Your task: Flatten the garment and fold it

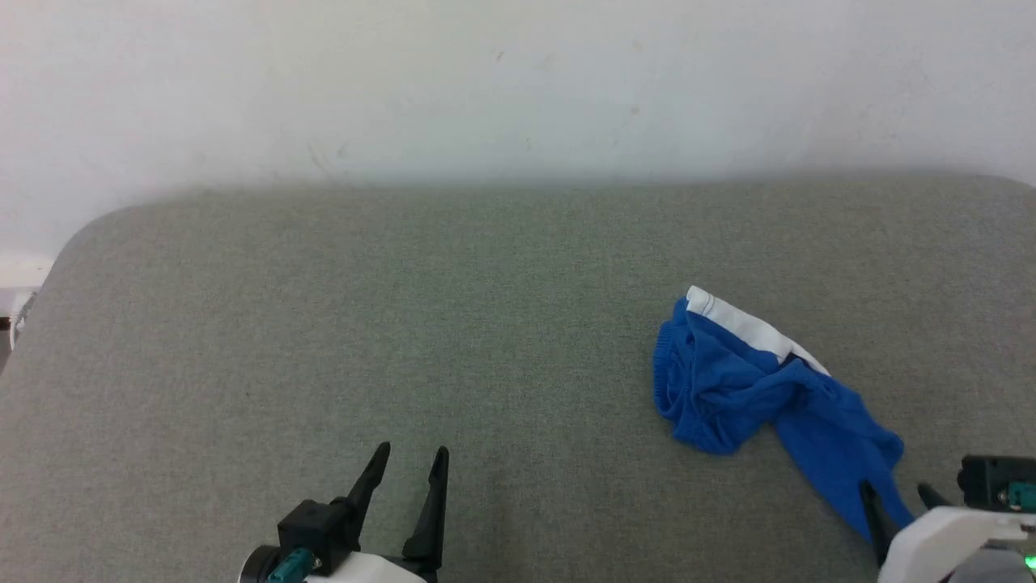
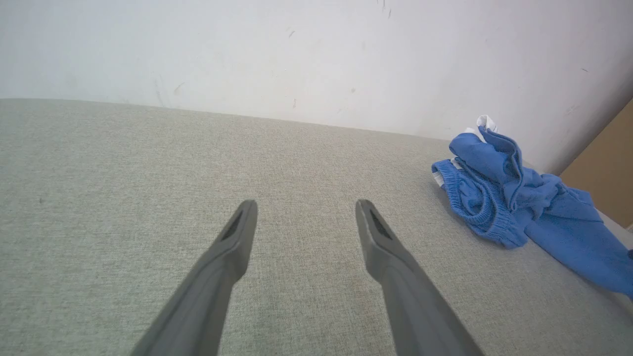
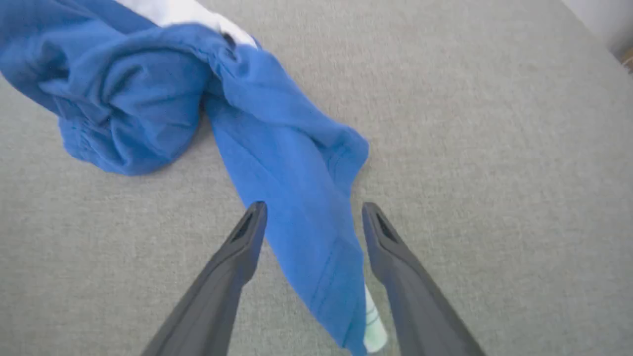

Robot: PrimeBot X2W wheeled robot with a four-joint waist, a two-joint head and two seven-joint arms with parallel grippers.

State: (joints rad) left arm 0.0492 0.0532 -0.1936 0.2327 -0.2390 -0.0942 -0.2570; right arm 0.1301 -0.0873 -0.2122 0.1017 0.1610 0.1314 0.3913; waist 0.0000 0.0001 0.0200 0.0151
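Straddling the near trailing end of the garment (image 3: 277, 123), the right gripper (image 3: 312, 210) stands with fingers spread; the left gripper (image 2: 305, 207), equally spread, hovers well to the left. The garment lies crumpled right of centre on a grey fabric surface (image 1: 405, 308), a white wall (image 1: 486, 81) behind.

- The garment (image 1: 728, 380) is lying crumpled and unfolded, bright blue, on the right part of the grey cloth surface (image 1: 324, 324).
- Its elastic waistband (image 2: 487, 217) is bunching in a rumpled heap, with a white stripe (image 1: 745, 324) showing along the far edge.
- One leg is trailing out toward the near right, a small pale tag (image 3: 373, 329) peeking out at its hem.
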